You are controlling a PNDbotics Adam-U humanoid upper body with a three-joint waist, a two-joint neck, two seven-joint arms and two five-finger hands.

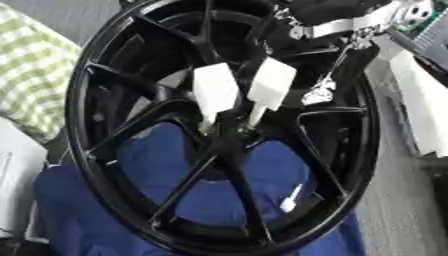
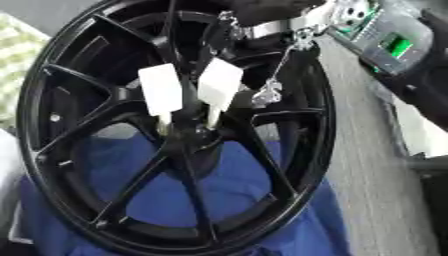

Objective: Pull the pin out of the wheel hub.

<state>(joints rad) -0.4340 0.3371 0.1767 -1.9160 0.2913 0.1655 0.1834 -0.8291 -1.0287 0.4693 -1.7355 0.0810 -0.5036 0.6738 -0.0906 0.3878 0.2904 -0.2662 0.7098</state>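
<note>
The right hand (image 1: 350, 15) comes in from the top corner, black and silver, with thin silver fingers (image 1: 322, 90) reaching down over the big black wheel (image 1: 96, 165) (I cannot tell if they are spread or pinching anything). Just beside those fingers, a bit lower, two white pins (image 1: 269, 85) with flat tops stick out of the wheel hub (image 1: 229, 132). Under the wheel, far below the hand, lies a blue cloth (image 1: 79, 210).

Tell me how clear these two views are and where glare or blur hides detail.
Left eye view: soft blur throughout; the white pins are washed out, the black wheel keeps little spoke detail. Right eye view: equally soft; the right hand at the top is dark, but its silver fingers can be made out.
</note>
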